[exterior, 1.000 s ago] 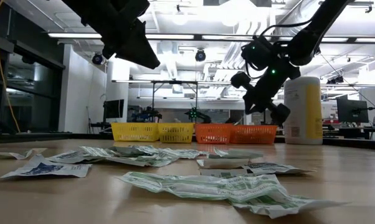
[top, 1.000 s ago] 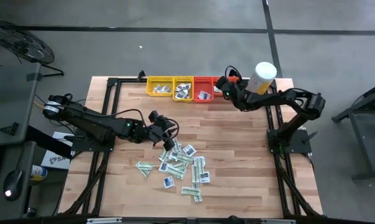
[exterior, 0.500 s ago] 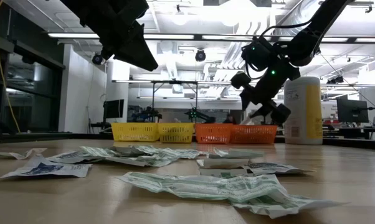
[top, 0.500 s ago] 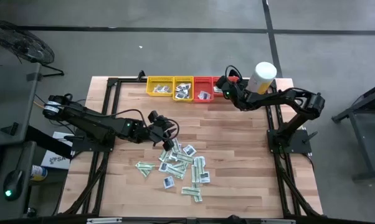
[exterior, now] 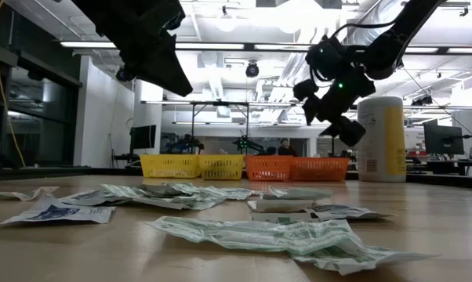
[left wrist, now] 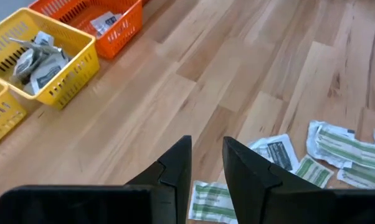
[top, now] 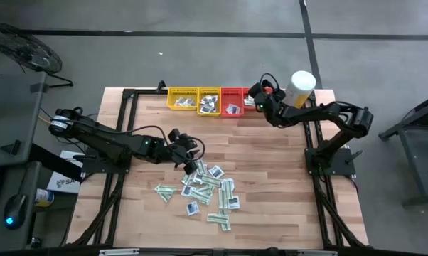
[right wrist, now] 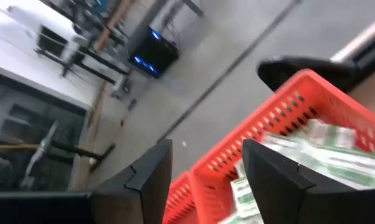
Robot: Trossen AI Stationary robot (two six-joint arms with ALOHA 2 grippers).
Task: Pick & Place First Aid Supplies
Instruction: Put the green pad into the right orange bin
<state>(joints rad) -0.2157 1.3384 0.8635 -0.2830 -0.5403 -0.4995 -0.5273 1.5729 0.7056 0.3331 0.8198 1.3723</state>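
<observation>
- Overhead, the right gripper (top: 257, 91) hovers above the red tray (right wrist: 312, 106), fingers spread and empty.
- Left gripper (top: 188, 161), fingers slightly apart and empty, hangs over the scattered packets (top: 210, 186) mid-table.

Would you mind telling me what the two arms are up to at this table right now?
They are sorting first aid packets from a loose pile on the wooden table into a row of trays. The right hand hangs open and empty over the red tray at the far edge, which already holds green-and-white strips. The left hand hovers over the far edge of the pile with its fingers slightly apart and nothing between them. The yellow trays also hold a few packets.
</observation>
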